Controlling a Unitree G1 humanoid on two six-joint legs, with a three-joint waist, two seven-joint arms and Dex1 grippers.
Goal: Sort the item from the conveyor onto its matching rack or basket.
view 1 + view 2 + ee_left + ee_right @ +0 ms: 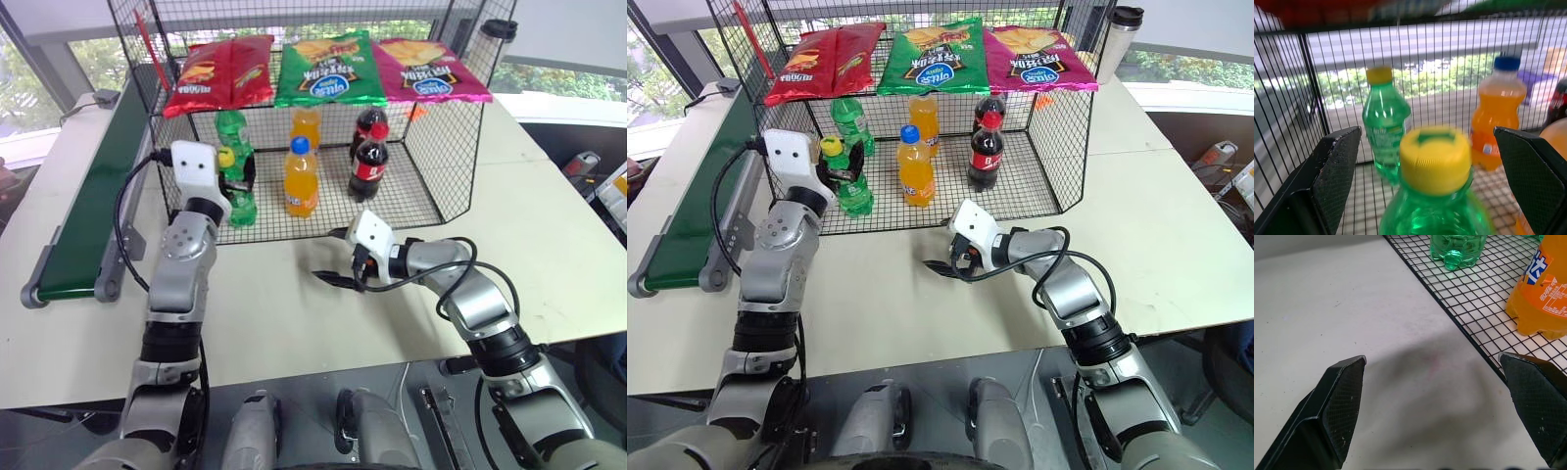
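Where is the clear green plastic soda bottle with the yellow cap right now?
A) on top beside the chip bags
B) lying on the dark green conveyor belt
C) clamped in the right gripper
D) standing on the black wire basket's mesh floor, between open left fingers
D: the green bottle with the yellow cap stands upright on the basket floor, and the left gripper is spread wide of it, fingers not touching.

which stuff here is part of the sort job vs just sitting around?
Job:
- clear green plastic bottle with yellow cap
- black wire-grid basket
- dark green conveyor belt
- left tool, open

Just lying about:
- orange soda bottle with blue cap
- dark cola bottle with red cap
- three chip bags
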